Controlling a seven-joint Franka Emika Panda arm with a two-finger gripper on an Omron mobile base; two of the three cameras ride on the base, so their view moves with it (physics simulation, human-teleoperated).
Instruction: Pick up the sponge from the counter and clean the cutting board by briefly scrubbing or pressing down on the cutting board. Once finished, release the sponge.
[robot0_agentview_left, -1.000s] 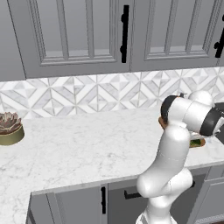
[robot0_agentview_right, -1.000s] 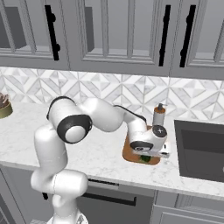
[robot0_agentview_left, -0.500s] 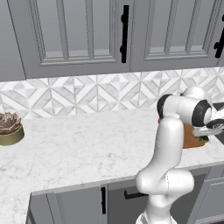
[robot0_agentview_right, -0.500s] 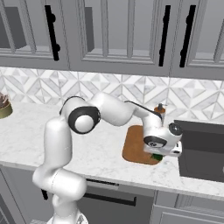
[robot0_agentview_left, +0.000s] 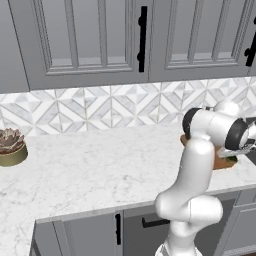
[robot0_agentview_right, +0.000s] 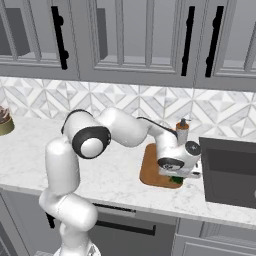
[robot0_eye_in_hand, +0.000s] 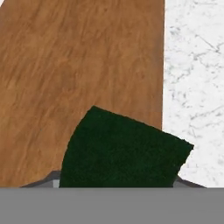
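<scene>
Where the arm reaches low over the counter (robot0_agentview_right: 115, 180), the sponge (robot0_eye_in_hand: 122, 151) is seen lying on the board (robot0_eye_in_hand: 78, 65) near its edge, beside bare marble. The gripper (robot0_agentview_right: 176, 176) hangs right over the sponge; whether the jaws are parted or clamped cannot be told. A bottle (robot0_agentview_right: 182, 132) stands behind the board.

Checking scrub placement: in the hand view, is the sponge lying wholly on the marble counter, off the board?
No. The sponge sits mostly over the cutting board, with only its right corner reaching toward the counter.
</scene>
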